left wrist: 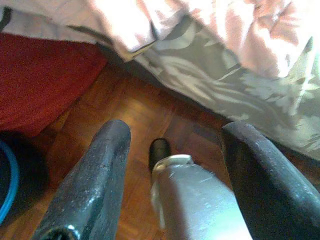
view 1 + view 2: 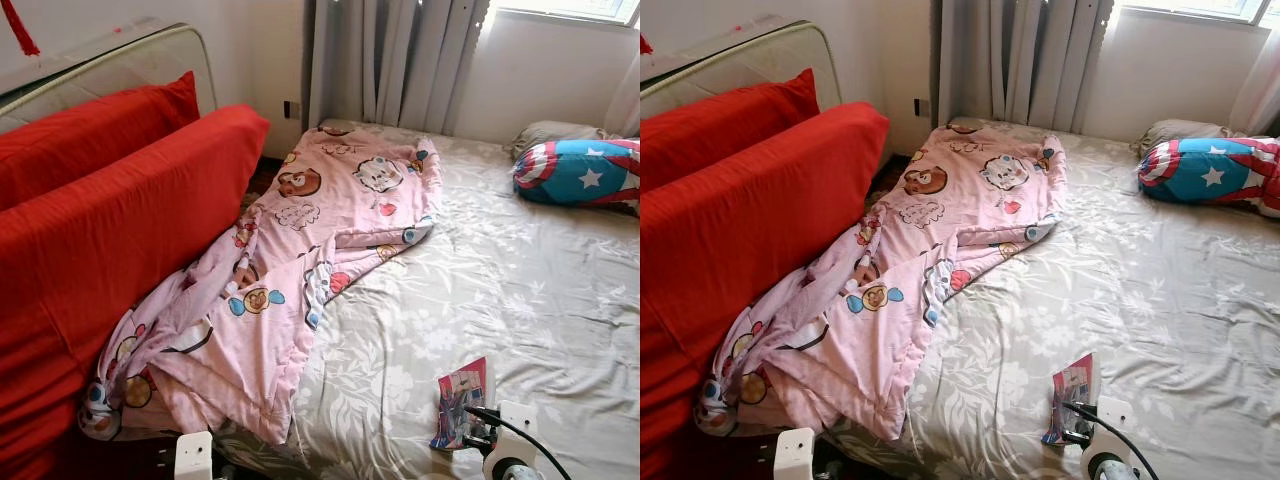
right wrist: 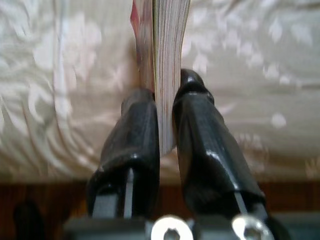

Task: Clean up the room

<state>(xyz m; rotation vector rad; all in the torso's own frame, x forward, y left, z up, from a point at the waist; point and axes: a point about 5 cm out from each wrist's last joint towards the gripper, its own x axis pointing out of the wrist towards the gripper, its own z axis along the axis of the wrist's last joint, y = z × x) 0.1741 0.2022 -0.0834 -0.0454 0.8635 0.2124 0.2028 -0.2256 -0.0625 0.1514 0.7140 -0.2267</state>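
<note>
A thin book [image 2: 460, 398] with a colourful cover is held on edge just above the grey floral bed sheet [image 2: 520, 290] near the bed's front edge. My right gripper [image 3: 167, 107] is shut on the book [image 3: 167, 60], its two black fingers [image 3: 137, 125] pinching the page block. My left gripper [image 1: 170, 155] hangs open low beside the bed, over the wooden floor [image 1: 125, 110]. A crumpled pink cartoon blanket [image 2: 290, 250] lies along the bed's left side and spills over its edge.
Large red cushions [image 2: 100, 230] lean against a mattress on the left, close to the blanket. A star-patterned pillow [image 2: 580, 170] and a grey pillow [image 2: 550, 132] lie at the bed's far right. Curtains [image 2: 390, 60] hang behind.
</note>
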